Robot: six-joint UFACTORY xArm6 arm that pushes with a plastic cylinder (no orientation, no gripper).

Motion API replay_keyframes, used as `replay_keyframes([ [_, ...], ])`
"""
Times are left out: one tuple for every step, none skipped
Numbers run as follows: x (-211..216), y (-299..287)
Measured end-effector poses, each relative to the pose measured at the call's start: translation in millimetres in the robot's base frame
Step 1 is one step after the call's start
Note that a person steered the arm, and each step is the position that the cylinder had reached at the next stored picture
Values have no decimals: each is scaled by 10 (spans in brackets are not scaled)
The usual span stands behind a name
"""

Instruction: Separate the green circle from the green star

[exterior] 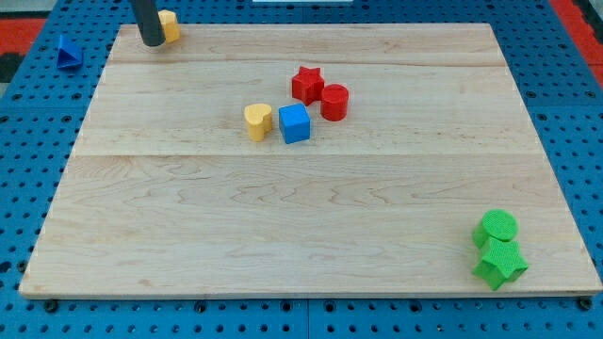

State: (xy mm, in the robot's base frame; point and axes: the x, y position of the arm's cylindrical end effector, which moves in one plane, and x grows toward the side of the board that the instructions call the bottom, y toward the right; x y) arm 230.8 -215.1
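Observation:
The green circle (497, 228) sits near the view's bottom right corner of the wooden board (236, 217). The green star (499, 263) lies just below it, touching it, close to the board's bottom edge. My tip (151, 41) is at the view's top left, far from both green blocks. It stands right beside a yellow block (170, 24), which it partly hides.
A red star (306, 83) and a red circle (334, 101) touch each other at centre top. A yellow heart (257, 121) and a blue cube (294, 123) sit just below them. A blue triangular block (67, 51) lies off the board at left.

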Motion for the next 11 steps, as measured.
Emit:
replay_keyframes([
  [220,290],
  [679,1031],
  [1197,1236],
  [1493,791],
  [2287,1205],
  [2619,2610],
  [2349,4230],
  [2603,5245],
  [3106,4855],
  [3308,4484],
  [3198,4115],
])
